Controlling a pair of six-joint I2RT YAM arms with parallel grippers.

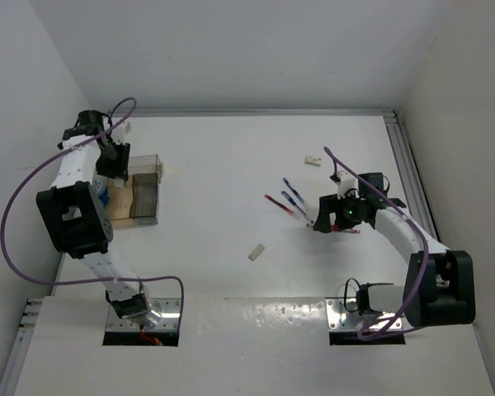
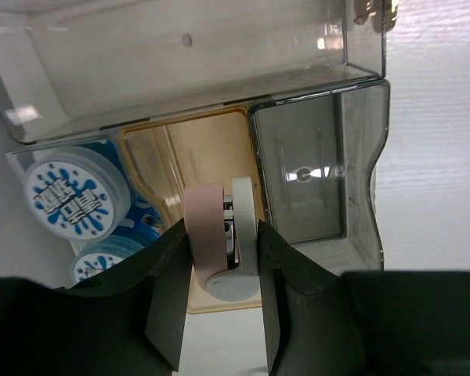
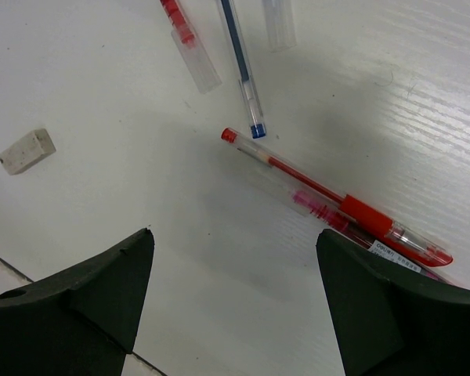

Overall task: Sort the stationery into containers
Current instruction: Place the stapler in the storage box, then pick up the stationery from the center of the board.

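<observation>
My left gripper (image 2: 223,235) is shut on the pink-white piece (image 2: 207,227) and holds it over the clear plastic box (image 2: 360,157), above its beige middle compartment. Two blue-white rolls (image 2: 74,196) lie in the box's left compartment. In the top view the left gripper (image 1: 115,161) is at the box (image 1: 140,202) on the left. My right gripper (image 1: 326,221) is open and empty above the table (image 3: 235,231). A red pen (image 3: 337,200) lies just beyond its right finger, with a blue pen (image 3: 239,70) and another red pen (image 3: 189,43) further off.
A beige eraser block (image 1: 256,252) lies mid-table, also in the right wrist view (image 3: 27,150). A white eraser block (image 1: 313,161) lies further back. The box's open lid (image 2: 180,63) stands behind the compartments. A metal rail (image 1: 408,165) runs along the right edge.
</observation>
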